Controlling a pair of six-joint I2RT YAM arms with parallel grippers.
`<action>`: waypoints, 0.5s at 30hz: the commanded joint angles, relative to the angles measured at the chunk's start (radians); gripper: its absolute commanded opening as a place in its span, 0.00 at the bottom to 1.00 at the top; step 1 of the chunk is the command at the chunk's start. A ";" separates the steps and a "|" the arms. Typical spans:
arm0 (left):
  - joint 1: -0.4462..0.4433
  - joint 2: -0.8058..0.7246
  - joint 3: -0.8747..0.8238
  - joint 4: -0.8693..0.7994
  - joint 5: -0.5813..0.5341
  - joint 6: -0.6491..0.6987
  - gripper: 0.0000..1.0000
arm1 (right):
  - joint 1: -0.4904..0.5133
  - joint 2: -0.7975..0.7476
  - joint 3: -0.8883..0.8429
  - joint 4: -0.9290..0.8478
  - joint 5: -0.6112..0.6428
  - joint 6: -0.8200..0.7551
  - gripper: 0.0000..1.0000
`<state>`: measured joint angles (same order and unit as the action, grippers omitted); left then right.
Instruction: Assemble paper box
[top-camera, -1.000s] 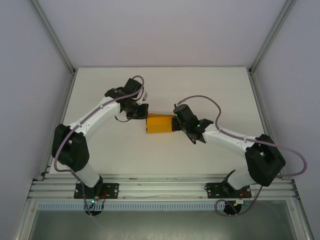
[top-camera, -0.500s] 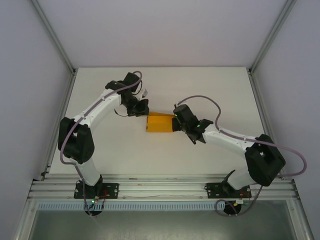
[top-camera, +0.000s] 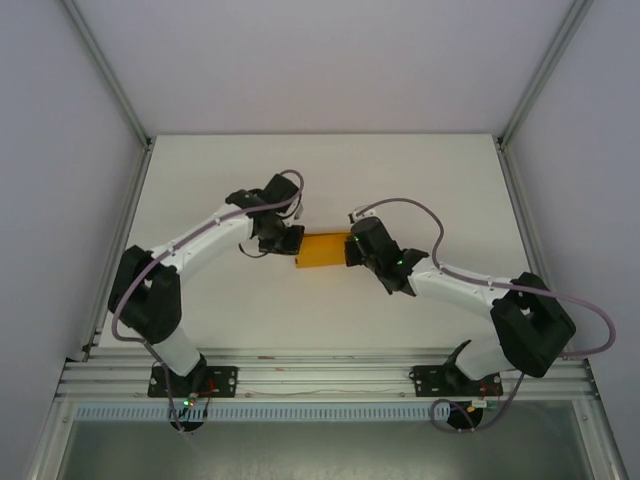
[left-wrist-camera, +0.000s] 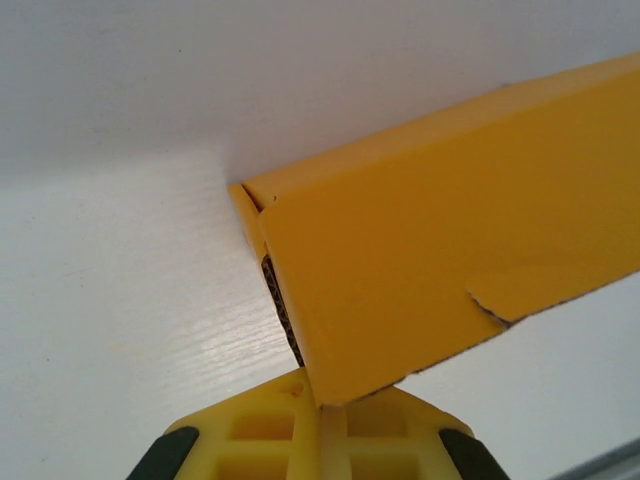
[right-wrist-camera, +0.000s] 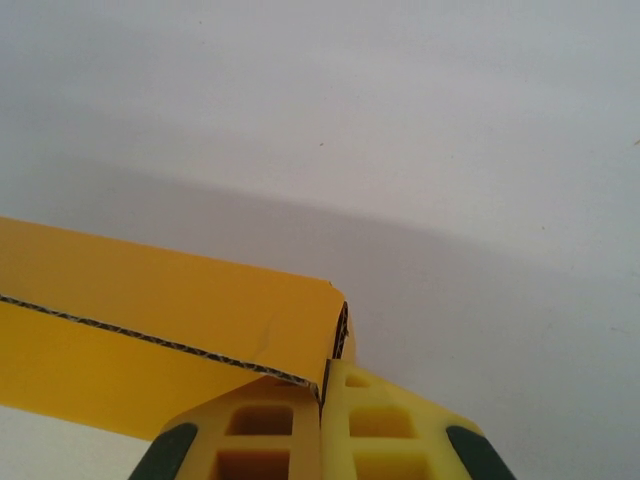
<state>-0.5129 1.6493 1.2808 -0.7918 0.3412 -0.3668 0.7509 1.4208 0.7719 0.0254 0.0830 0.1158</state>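
The paper box (top-camera: 322, 250) is orange-yellow card lying mid-table between my two grippers. My left gripper (top-camera: 292, 243) is at its left end. In the left wrist view its yellow fingertips (left-wrist-camera: 290, 420) are shut, and a lower corner of the paper box (left-wrist-camera: 430, 250) rests against their tips. An open corrugated edge shows at that end. My right gripper (top-camera: 350, 250) is at the box's right end. In the right wrist view this gripper (right-wrist-camera: 322, 385) is shut, with an edge of a folded panel of the paper box (right-wrist-camera: 170, 290) running into the seam between its fingers.
The white table (top-camera: 220, 310) is bordered by aluminium frame posts (top-camera: 120, 200) left and right and a rail (top-camera: 320, 375) along the near edge. Both arm bases sit on that rail. White walls close in the back and sides.
My left gripper, shut throughout, drew back from the box and then came in against its left end. The box now looks narrower from above. My right gripper stayed at the right end.
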 joint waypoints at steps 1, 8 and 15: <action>-0.022 0.039 -0.106 0.090 -0.043 -0.046 0.00 | 0.011 0.042 -0.069 -0.122 -0.081 -0.047 0.00; -0.022 -0.096 -0.089 0.084 -0.036 -0.061 0.25 | 0.012 0.031 -0.049 -0.158 -0.045 -0.084 0.00; -0.014 -0.192 -0.043 0.068 -0.091 -0.125 0.59 | 0.012 0.031 -0.039 -0.170 -0.045 -0.082 0.00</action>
<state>-0.5297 1.4899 1.2045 -0.7136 0.3012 -0.4503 0.7513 1.4181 0.7635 0.0494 0.0834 0.0517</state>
